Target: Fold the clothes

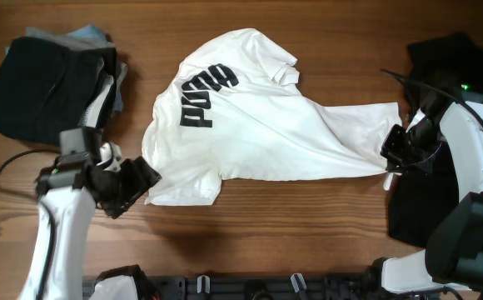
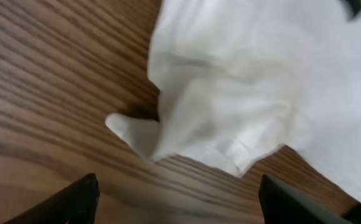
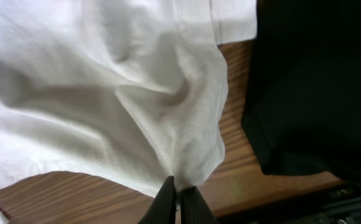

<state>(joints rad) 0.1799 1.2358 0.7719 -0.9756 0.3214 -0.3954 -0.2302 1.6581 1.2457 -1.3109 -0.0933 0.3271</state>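
Note:
The white T-shirt (image 1: pixel 258 125) with black PUMA lettering lies crumpled across the middle of the table and is stretched out to the right. My right gripper (image 3: pixel 179 196) is shut on a bunched edge of the T-shirt (image 3: pixel 187 124), at its right end (image 1: pixel 389 160). My left gripper (image 1: pixel 147 179) is open just left of the shirt's lower left corner. In the left wrist view its dark fingers (image 2: pixel 75 199) stand wide apart over bare wood, with the shirt's sleeve edge (image 2: pixel 230 149) a little ahead of them and nothing between them.
A large black garment (image 1: pixel 445 58) lies at the right edge beneath the right arm, close beside the grip (image 3: pixel 311 81). A pile of dark and grey clothes (image 1: pixel 42 83) sits at the back left. Bare wood table (image 1: pixel 291 225) runs along the front.

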